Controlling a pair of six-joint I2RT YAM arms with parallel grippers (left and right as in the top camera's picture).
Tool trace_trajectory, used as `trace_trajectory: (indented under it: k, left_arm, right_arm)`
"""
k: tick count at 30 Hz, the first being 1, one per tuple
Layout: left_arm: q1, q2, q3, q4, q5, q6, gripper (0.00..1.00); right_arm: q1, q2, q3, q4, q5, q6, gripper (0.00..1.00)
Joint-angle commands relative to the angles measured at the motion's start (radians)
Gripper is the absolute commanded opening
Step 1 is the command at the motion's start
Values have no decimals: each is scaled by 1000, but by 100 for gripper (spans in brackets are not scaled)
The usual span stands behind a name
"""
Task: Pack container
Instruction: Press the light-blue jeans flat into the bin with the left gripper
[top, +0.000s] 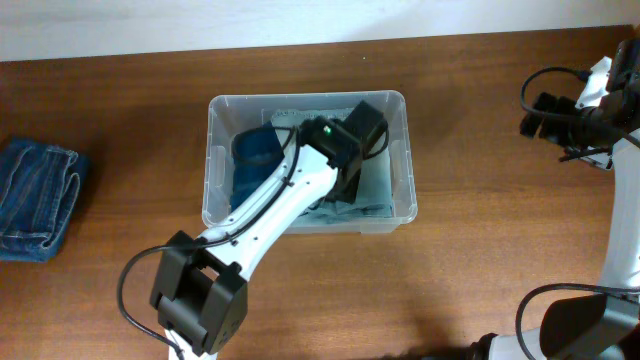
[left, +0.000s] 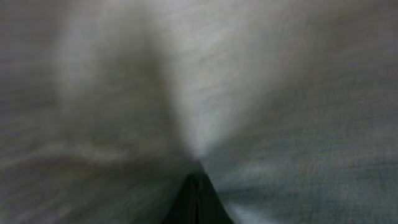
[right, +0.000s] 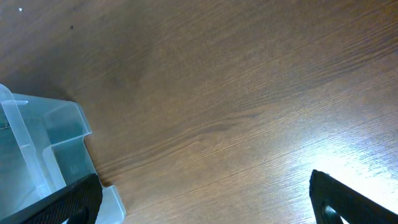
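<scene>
The clear, round-cornered rectangular container (top: 300, 97) stands upright, open-topped, partly filled.

Overhead evenly lit and sharp, left wrist view dim and blurred, glare on table (right: 348, 155).

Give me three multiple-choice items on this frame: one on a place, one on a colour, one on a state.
1. Relative to the container, the folded jeans lie: A inside it; B on the table to its left; C behind it.
2. The folded garment inside the container is: A red; B blue; C yellow.
3. The right gripper is: A open; B shut on cloth; C shut on the rim.
Key: B, the jeans sit on wood apart from the container; B, overhead shows it blue; A, its jaws stand far apart over bare table.
</scene>
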Motion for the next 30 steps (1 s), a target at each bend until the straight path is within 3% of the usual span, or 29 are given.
trace_trajectory:
  k: [1,7,18,30]
  left_arm:
    - [6,8,-103,87,10,-12,1]
    - [40,4,-128,166,-5,29,1]
    - [2,3,174,53,88,37,1]
    - [-70,95,170,140,159,25,1]
  right_arm:
    - [-3,-7,6,-1,2,-1,99]
    - [-3,-7,6,-1,1,-1,99]
    - [-3,-7,6,0,2,-1,99]
    - [-3,-8,6,-1,2,-1,99]
